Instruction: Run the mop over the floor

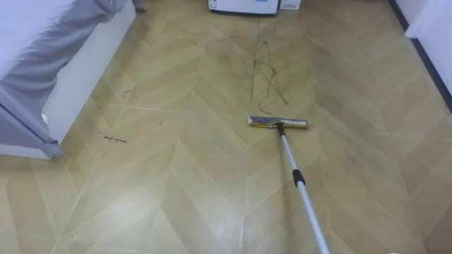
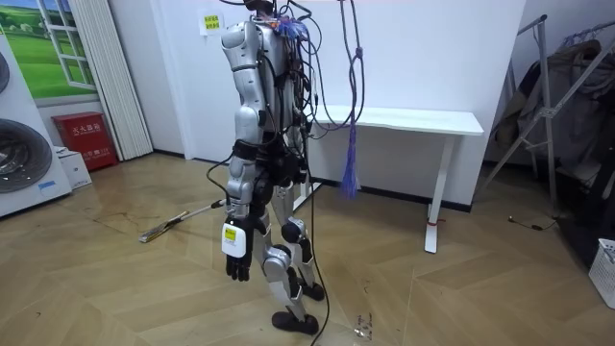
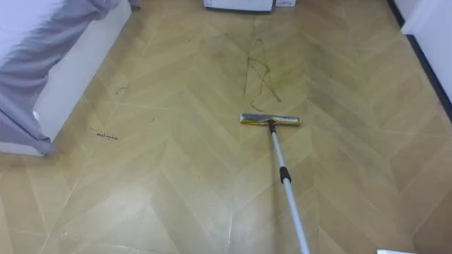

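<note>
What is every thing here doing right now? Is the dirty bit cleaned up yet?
Mop: head flat on the floor, handle slanting up toward the robot's right.
Scribbles: dark, not wiped yet, just ahead of the mop head.
Small dark marks: on the floor near the bed.
Left hand: open, hanging by the robot's side, holding nothing.
</note>
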Controlling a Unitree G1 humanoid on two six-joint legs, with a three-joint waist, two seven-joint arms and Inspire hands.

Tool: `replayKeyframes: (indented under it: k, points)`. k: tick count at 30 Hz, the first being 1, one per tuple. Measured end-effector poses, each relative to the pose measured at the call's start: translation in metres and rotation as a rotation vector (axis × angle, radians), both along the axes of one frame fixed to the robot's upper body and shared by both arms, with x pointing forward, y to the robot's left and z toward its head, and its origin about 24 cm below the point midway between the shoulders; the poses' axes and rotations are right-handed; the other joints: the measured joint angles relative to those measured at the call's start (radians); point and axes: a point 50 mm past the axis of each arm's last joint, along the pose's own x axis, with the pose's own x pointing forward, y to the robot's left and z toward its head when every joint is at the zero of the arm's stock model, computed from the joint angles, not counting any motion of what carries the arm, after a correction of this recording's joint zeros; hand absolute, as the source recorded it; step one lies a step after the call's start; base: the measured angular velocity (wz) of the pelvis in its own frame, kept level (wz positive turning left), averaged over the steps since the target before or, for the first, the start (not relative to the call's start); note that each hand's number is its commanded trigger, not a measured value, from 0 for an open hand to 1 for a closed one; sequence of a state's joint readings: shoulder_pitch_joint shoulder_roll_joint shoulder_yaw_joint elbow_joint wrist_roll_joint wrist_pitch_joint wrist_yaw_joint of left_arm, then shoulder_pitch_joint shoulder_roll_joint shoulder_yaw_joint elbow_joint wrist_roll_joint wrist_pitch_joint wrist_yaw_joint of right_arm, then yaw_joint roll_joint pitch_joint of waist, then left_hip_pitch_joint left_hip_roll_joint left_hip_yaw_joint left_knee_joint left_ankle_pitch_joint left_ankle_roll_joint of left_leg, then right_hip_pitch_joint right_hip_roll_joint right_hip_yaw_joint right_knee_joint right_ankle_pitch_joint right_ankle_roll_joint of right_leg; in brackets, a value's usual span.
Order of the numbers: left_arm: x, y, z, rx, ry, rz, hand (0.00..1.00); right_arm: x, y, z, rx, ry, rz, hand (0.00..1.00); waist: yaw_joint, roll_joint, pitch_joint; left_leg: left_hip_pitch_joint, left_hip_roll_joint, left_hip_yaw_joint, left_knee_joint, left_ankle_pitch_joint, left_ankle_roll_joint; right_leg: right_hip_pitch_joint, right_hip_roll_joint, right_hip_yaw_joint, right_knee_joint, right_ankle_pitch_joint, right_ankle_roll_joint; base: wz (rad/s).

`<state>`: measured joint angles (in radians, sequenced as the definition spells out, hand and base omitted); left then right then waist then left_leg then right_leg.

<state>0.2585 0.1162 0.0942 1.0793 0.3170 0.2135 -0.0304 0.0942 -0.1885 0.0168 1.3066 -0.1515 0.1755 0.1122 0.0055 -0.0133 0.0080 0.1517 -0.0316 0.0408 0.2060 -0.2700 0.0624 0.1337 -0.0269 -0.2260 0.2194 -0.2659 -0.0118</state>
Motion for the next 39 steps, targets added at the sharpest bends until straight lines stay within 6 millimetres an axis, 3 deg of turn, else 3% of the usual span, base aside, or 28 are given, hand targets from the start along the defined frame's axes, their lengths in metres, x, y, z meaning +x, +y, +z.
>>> replayKeyframes:
  k: [12,25,29,32,35,39]
  points:
    - [-0.003,-0.001,0.000,-0.018,0.016,0.005,0.00,-0.009,0.000,0.000,-0.001,0.018,0.000,1.00,-0.001,0.000,-0.0010,0.011,0.000,-0.001,0.008,0.000,0.000,0.021,0.000,0.003,0.003,0.000,0.000,0.00]
    - [0.007,-0.002,-0.001,-0.020,0.000,-0.028,0.00,0.003,0.000,0.000,0.000,-0.006,-0.026,1.00,0.001,-0.001,-0.0017,-0.062,-0.002,-0.003,0.034,0.000,0.000,-0.051,-0.007,-0.002,0.036,-0.002,-0.003,0.04]
    - [0.015,-0.001,0.000,-0.016,-0.016,-0.039,0.00,0.004,0.000,0.000,-0.004,-0.009,-0.031,1.00,0.005,-0.005,-0.0034,-0.126,-0.005,0.000,0.088,0.000,0.000,-0.108,-0.017,-0.001,0.071,-0.008,-0.006,-0.01]
    - [0.035,0.000,0.000,-0.010,-0.064,-0.056,0.00,0.012,0.001,0.000,-0.014,-0.028,-0.033,1.00,0.004,-0.008,-0.0029,-0.220,-0.006,0.004,0.163,0.000,0.000,-0.202,-0.030,0.004,0.148,-0.016,-0.015,0.01]
    - [0.056,-0.002,0.001,0.013,-0.115,-0.085,0.00,0.024,0.003,0.001,-0.029,-0.063,-0.035,1.00,0.002,-0.006,0.0082,-0.288,-0.004,0.010,0.191,-0.001,-0.001,-0.275,-0.034,0.004,0.183,-0.021,-0.025,-0.01]
    - [0.068,-0.002,0.002,0.036,-0.149,-0.079,0.00,0.027,0.002,0.001,-0.046,-0.079,-0.039,1.00,0.000,0.008,0.0033,-0.361,0.003,0.016,0.206,-0.007,-0.005,-0.366,-0.033,0.003,0.222,-0.023,-0.033,0.04]
